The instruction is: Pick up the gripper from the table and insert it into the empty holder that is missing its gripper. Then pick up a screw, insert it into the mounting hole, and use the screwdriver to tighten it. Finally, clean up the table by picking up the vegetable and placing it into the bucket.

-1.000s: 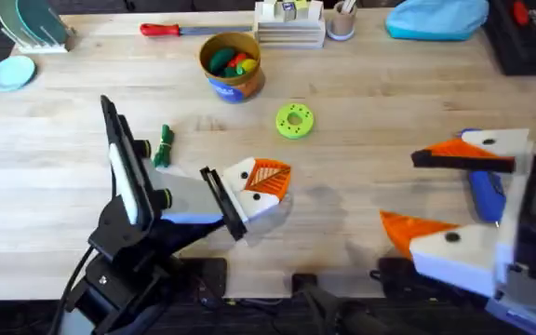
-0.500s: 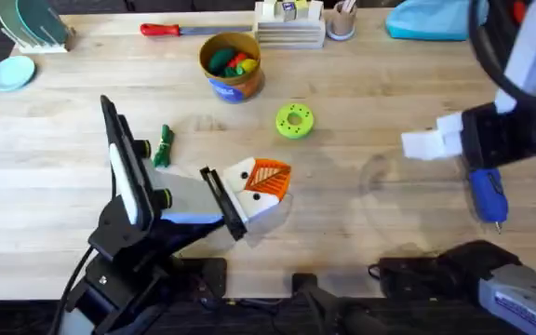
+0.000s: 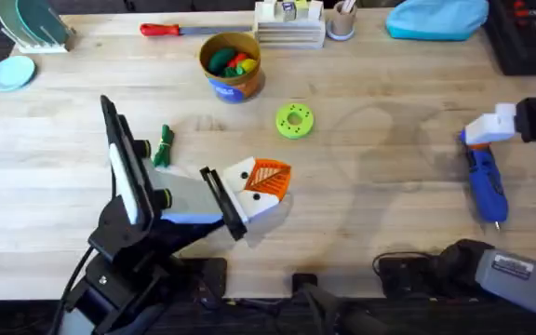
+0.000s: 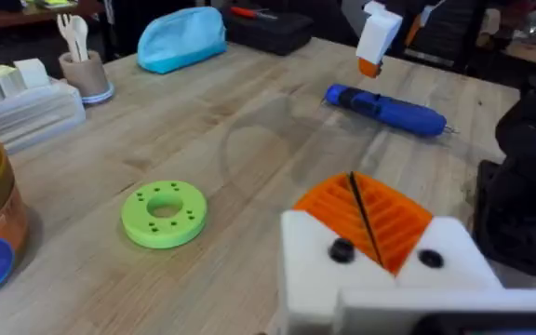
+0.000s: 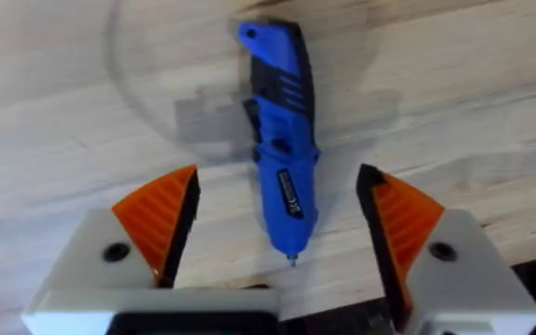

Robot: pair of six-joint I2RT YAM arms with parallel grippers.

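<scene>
The blue screwdriver (image 3: 485,181) lies on the table at the right, metal tip toward the front edge. My right gripper (image 3: 488,130) hovers over its rear end, open; in the right wrist view its orange pads (image 5: 161,219) stand on either side of the screwdriver (image 5: 282,140) without touching it. My left gripper (image 3: 266,179) rests low at the table's middle front, shut, with its ribbed pads pressed together (image 4: 361,209). The dark-green vegetable (image 3: 163,146) lies left of it. The yellow-orange bucket (image 3: 232,65) stands at the back. The loose gripper piece, the holder and the screw are out of view.
A lime-green disc (image 3: 294,121) with holes lies between the bucket and my left gripper. Along the back edge are a red-handled screwdriver (image 3: 170,30), a stack of boxes (image 3: 289,23), a pen cup (image 3: 341,20) and a blue pouch (image 3: 435,19). A dish rack (image 3: 31,23) stands far left.
My right arm has swung from close under the camera at the lower right out to the far right, its open gripper now over the blue screwdriver. The left arm has not moved.
</scene>
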